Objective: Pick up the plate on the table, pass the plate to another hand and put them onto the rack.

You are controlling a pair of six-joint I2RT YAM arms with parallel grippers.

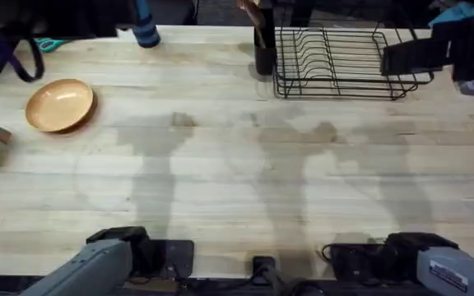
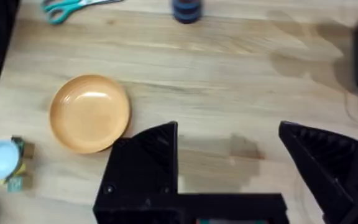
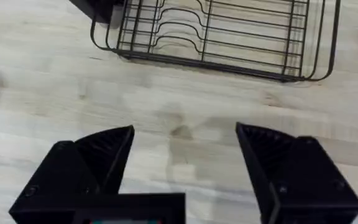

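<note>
the plate (image 1: 60, 105) lies on the surface (image 1: 237, 189) at ten o'clock, apart from the left gripper (image 2: 229, 155), spread wide and empty, while the right gripper (image 3: 185, 155), also wide, hovers near the rack (image 1: 340, 62) at one o'clock.

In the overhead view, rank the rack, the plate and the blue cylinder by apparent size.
1. the rack, clearly largest.
2. the plate.
3. the blue cylinder, smallest, though the frame's top edge cuts it off.
</note>
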